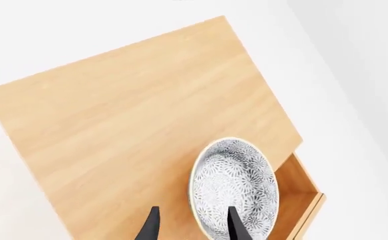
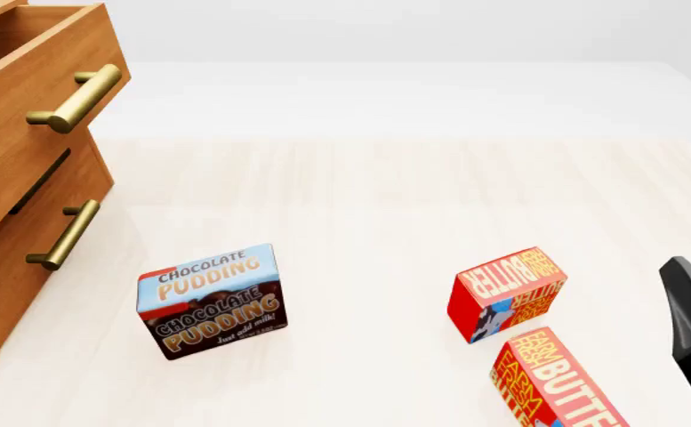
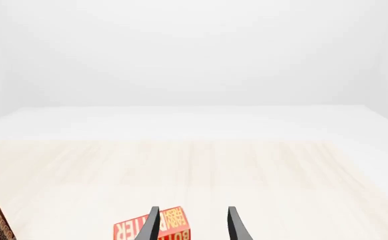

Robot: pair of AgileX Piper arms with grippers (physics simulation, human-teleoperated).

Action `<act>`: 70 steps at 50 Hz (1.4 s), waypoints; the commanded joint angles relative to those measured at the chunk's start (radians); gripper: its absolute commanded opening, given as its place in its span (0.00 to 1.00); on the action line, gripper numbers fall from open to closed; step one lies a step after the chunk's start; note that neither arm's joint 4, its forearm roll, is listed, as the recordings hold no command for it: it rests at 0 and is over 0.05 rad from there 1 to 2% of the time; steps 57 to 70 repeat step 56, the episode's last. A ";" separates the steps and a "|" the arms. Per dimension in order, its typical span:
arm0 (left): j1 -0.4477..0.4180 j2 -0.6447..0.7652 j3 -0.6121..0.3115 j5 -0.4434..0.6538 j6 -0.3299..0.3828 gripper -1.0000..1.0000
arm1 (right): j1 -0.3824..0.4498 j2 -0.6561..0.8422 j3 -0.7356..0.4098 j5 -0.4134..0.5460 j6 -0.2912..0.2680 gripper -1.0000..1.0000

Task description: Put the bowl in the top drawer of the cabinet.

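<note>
One bowl with rim between left gripper's open fingers, not yet gripped | on cabinet, open drawer just beside | right gripper spread, empty.

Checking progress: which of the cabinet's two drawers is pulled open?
The top drawer, the upper of the two brass-handled fronts; it juts out past the lower drawer, which sits further back.
</note>
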 commanded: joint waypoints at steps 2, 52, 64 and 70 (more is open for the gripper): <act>-0.003 -0.041 -0.016 0.044 0.034 1.00 | 0.000 0.000 0.000 -0.001 0.000 1.00; -0.310 -0.280 0.038 0.139 0.022 1.00 | 0.012 -0.002 0.000 -0.011 0.002 1.00; -0.334 -0.292 0.071 0.126 0.019 1.00 | 0.009 -0.002 0.000 -0.011 0.003 1.00; -0.334 -0.292 0.071 0.126 0.019 1.00 | 0.009 -0.002 0.000 -0.011 0.003 1.00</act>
